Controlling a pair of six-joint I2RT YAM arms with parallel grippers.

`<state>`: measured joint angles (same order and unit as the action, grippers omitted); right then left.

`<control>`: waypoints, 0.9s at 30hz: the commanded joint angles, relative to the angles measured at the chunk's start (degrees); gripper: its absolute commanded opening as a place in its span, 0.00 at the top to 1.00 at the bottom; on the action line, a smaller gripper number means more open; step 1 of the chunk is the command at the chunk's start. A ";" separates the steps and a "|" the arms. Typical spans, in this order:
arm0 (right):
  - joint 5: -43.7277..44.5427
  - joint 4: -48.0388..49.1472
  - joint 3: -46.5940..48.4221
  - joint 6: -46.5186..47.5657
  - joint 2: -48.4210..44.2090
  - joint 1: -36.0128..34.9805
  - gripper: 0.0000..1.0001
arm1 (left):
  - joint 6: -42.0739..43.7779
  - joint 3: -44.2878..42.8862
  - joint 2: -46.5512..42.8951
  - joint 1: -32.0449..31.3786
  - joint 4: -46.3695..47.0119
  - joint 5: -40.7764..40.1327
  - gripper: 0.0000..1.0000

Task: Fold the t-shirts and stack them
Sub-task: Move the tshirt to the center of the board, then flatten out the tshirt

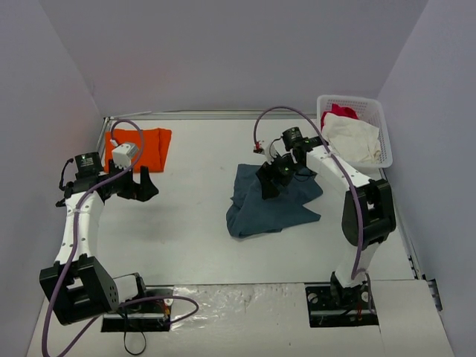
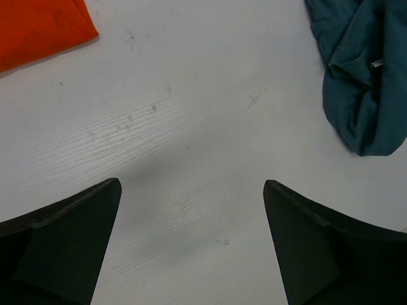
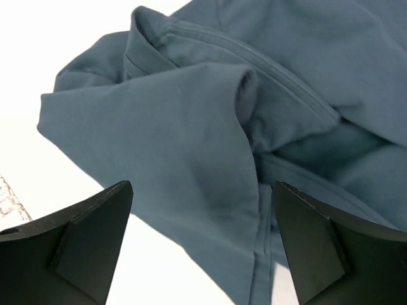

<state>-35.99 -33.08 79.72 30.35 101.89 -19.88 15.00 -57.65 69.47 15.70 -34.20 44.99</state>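
The orange t-shirt (image 1: 145, 147) lies folded at the far left of the tabletop (image 1: 193, 223). Near it, the left pincer (image 1: 143, 186) hangs released over bare surface. Right of centre, the slate-blue t-shirt (image 1: 271, 212) lies crumpled (folds bunched), with the right pincer (image 1: 271, 182) over it, jaws wide apart.

bare table (image 1: 193, 193) left of blue t-shirt (image 1: 260, 212), basket (image 1: 349, 98) perhaps blocking right corner

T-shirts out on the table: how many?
2. The orange t-shirt lies flat at the far left. The slate-blue t-shirt lies crumpled mid-table, below the right gripper. The basket at far right holds other garments and may hide more.
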 commanded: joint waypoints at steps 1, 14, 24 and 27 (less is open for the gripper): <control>-2.86 -3.04 3.06 1.03 2.35 -2.09 0.14 | 1.87 -2.73 0.05 -0.41 -0.87 1.15 0.06; -0.32 -5.59 0.62 2.08 -1.41 -5.00 1.00 | 2.40 -2.82 1.19 -0.41 -1.49 1.33 0.06; 4.96 -5.77 1.22 1.64 -4.25 -4.91 0.34 | 2.57 -2.91 0.75 -0.76 -1.84 1.68 0.06; 6.01 -5.51 3.50 1.82 0.57 -4.91 0.33 | 2.57 -2.91 0.31 -0.76 -1.93 1.59 0.06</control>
<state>-32.42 -36.69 80.95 31.99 98.08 -24.84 16.32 -57.95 70.83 15.31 -34.74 45.01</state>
